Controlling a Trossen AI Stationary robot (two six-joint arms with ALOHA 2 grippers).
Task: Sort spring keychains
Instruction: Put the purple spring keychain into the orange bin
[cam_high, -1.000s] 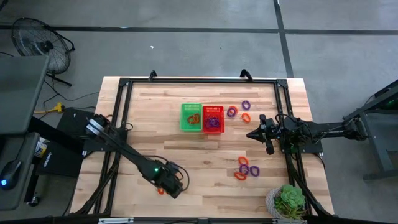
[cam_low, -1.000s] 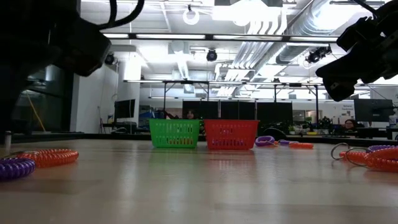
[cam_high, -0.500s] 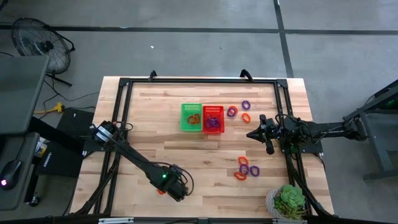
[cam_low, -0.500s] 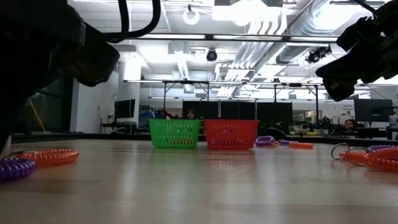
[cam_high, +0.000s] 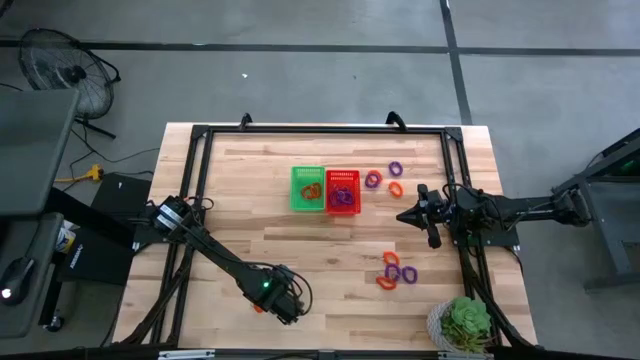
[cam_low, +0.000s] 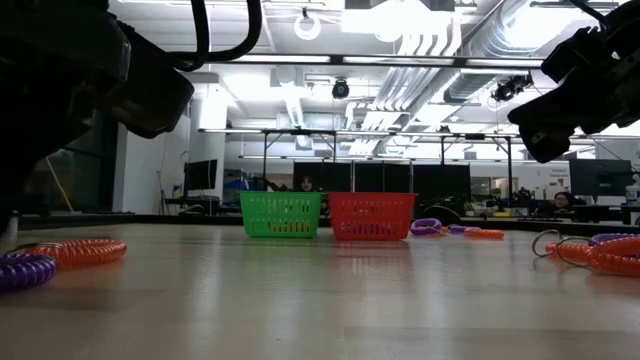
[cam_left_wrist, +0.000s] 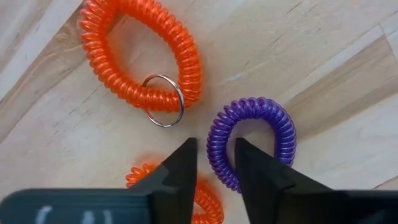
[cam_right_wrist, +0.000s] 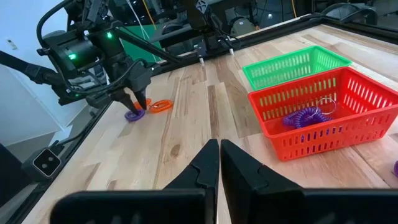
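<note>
- Since a second ago, my left gripper (cam_left_wrist: 212, 163) has come down over the small cluster near the table's near-left edge, and its fingers have narrowed around one side of a purple spring keychain (cam_left_wrist: 252, 140)
- That purple loop lies flat on the wooden table (cam_high: 250, 200), one coil strand running between my two left fingers, so they look partly closed on it; I judge the grip is still forming, not yet a lift
- Just beside it lies an orange spring keychain (cam_left_wrist: 142, 56) with a metal split ring (cam_left_wrist: 163, 109), and a second orange coil (cam_left_wrist: 202, 199) shows mostly hidden under my fingers
- Long axis of the purple loop runs roughly along my fingers' reach, so the pinch crosses one strand only
- Purple ones already sit in the red basket (cam_high: 343, 190), orange ones in the green basket (cam_high: 308, 188); both stand well apart from this cluster, toward the table's middle
- More loose keychains (cam_high: 396, 270) lie on the right side, nearer my right gripper (cam_high: 404, 215), which waits shut above the table, right of the baskets
- My left arm is plainly the nearer one for this loop
</note>
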